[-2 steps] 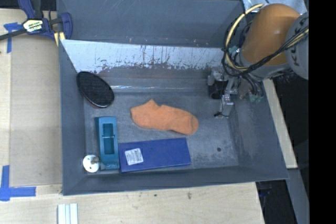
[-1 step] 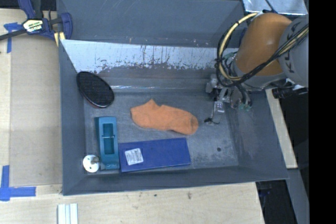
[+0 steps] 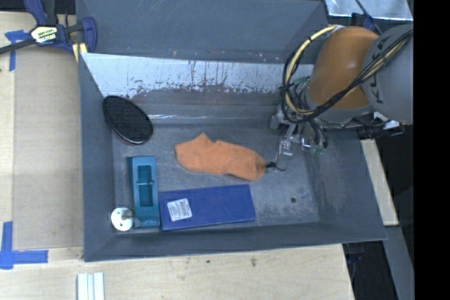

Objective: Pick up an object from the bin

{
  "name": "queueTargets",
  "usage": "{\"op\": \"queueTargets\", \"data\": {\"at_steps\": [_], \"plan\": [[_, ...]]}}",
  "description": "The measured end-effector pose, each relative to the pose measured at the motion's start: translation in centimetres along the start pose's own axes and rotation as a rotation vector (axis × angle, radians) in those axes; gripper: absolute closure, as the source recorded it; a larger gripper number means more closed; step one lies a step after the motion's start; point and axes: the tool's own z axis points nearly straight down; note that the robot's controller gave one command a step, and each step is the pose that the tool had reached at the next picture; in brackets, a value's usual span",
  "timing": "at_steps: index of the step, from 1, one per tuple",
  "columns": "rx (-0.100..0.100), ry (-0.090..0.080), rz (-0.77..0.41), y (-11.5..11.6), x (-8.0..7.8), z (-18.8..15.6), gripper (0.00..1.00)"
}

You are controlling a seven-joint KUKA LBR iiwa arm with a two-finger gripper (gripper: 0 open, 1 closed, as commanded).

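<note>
The end effector [image 3: 280, 162] is low over the floor of the bin [image 3: 330, 179], right of the middle, its tip at the right end of a crumpled orange cloth [image 3: 216, 157] lying mid-bin. Whether it is released or clenched cannot be told. A black oval brush [image 3: 127, 119] lies toward the back-left corner. A flat blue box [image 3: 211, 206] lies along the front edge, just beside a blue plastic holder [image 3: 143, 192] and a small white round piece [image 3: 121, 219] in the front-left corner.
</note>
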Motion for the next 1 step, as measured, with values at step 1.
{"op": "queueTargets", "data": {"at_steps": [1], "plan": [[0.002,0.002,0.056,3.83,1.09,1.76,0.0]]}}
